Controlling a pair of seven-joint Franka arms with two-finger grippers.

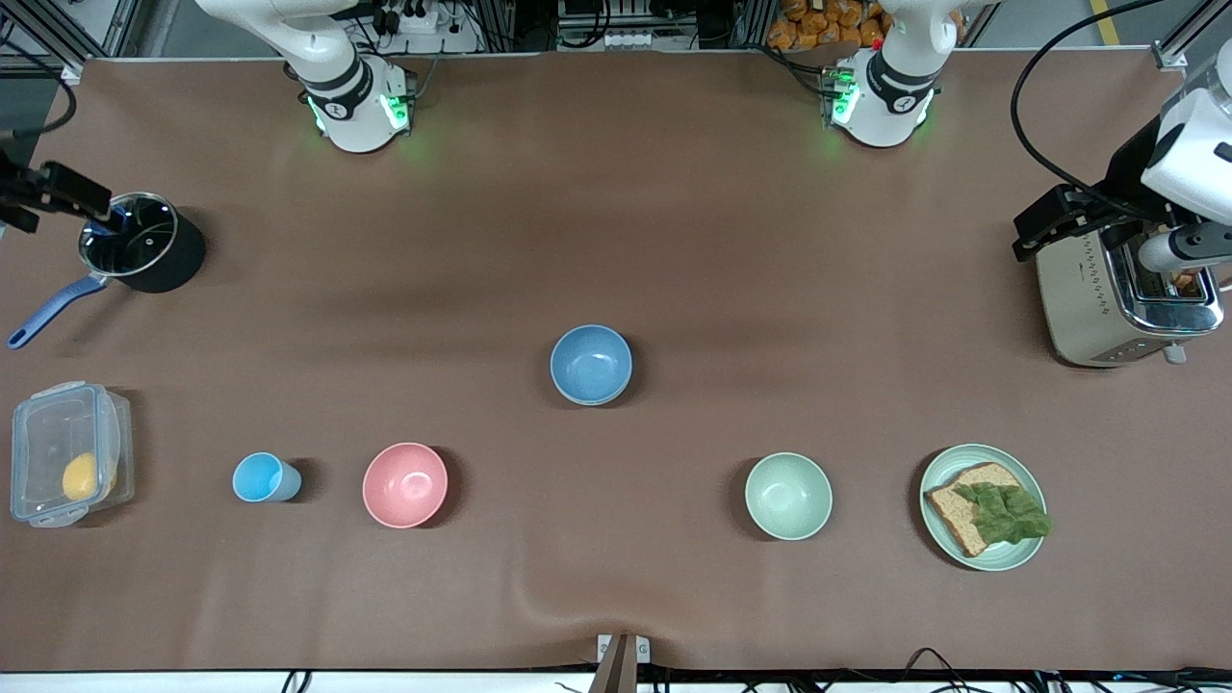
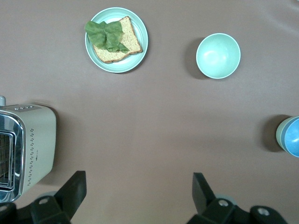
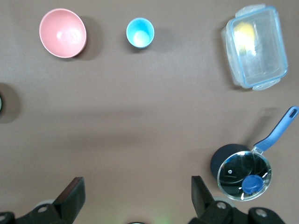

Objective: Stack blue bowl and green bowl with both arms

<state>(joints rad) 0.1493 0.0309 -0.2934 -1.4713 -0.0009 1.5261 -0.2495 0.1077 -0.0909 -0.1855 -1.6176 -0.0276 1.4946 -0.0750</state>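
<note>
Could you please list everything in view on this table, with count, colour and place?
blue bowl: 1, medium blue, mid-table, apparently nested in the green bowl
green bowl: 1, sage, only its outer wall shows under the blue bowl
mint bowl: 1, pale mint, nearer the camera, toward the left arm's end
plate: 1, mint, beside the mint bowl; holds bread and lettuce
pink bowl: 1, toward the right arm's end
cup: 1, light blue, beside the pink bowl
container: 1, clear, yellow item inside, right arm's end
pot: 1, black, glass lid, blue handle
toaster: 1, silver, left arm's end
left gripper: open, by the toaster
right gripper: open, by the pot
</note>
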